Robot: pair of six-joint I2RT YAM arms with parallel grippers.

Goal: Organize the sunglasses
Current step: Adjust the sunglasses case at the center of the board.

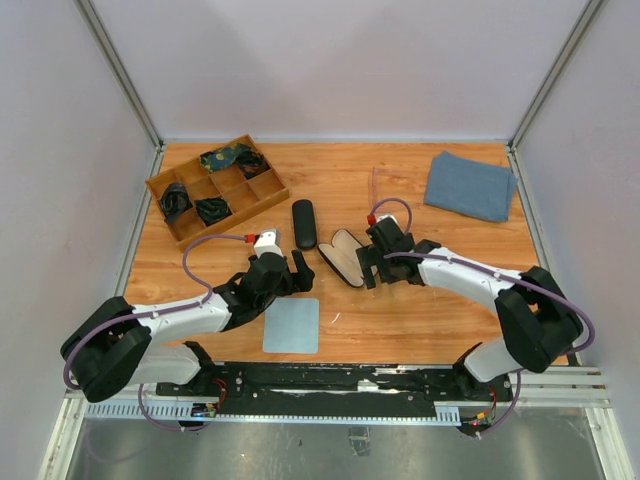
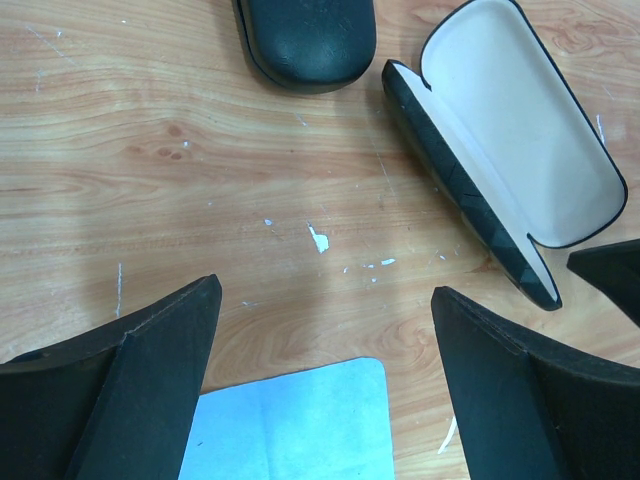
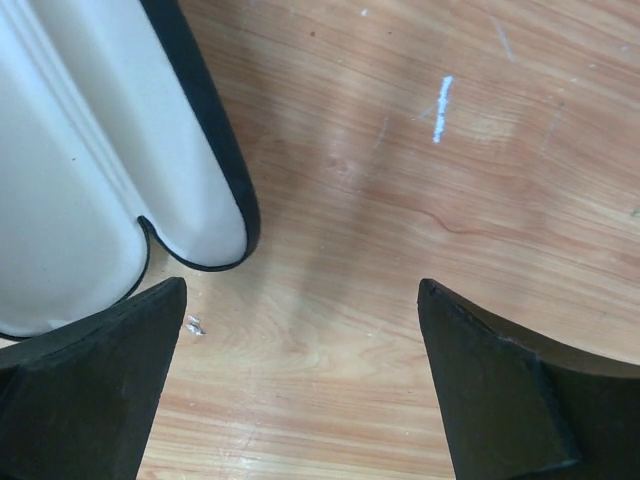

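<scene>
Status: early, no pair cased that I can see.

- Left gripper [image 1: 296,272]: jaws wide apart, nothing between them. It hangs low over bare worktop [image 1: 420,310], between the light blue cloth [image 1: 291,325] and the closed black case [image 1: 304,224].
- Right gripper [image 1: 371,264]: jaws fully apart, empty, just beside the near end of the open case [image 1: 345,258].
- The open case lies lid-back and its pale lining shows bare in both wrist views, so no glasses are in it.
- Sunglasses: a thin pale pinkish frame [image 1: 376,190] seems to lie on the worktop beyond the right gripper, near the folded blue towel [image 1: 470,185]. It is too faint to be sure.
- Dark-lensed pair: cannot place it. The wooden tray [image 1: 234,218] holds several dark items, but they are too small to identify.
- Closed case: contents hidden.

Judgement: one case is readied. What remains is picking up a pair, laying it in the case and shutting it, and the cloth perhaps goes in too.
</scene>
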